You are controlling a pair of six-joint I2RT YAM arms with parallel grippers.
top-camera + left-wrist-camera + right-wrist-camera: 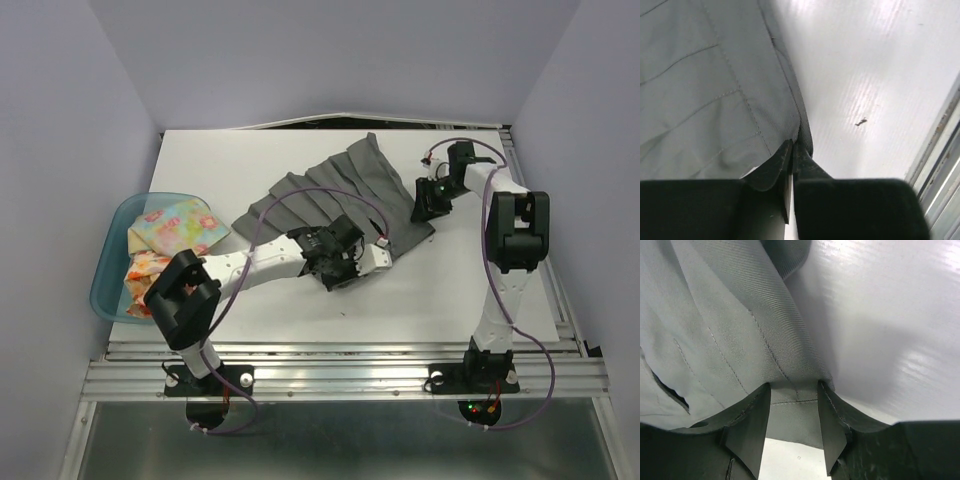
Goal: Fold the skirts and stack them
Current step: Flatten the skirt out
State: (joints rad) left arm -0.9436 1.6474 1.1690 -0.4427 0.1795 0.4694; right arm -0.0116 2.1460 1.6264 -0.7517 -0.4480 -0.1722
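Note:
The dark grey skirt (335,190) lies spread in pleats across the middle of the table. My left gripper (338,265) sits at its near hem; in the left wrist view the jaws (792,145) are pressed together on the corner of the grey cloth (705,90). My right gripper (426,205) is at the skirt's right edge. In the right wrist view it (794,390) stands partly open, with a stitched hem of the skirt (730,325) between the two fingers. The pastel floral skirt (175,225) and the orange-flowered skirt (140,275) lie bunched in the basin.
A translucent blue basin (103,275) sits at the table's left edge, overhanging it. White tabletop (450,290) shows in front of the grey skirt, and a metal rail (350,350) runs along the near edge. Purple walls close in on both sides.

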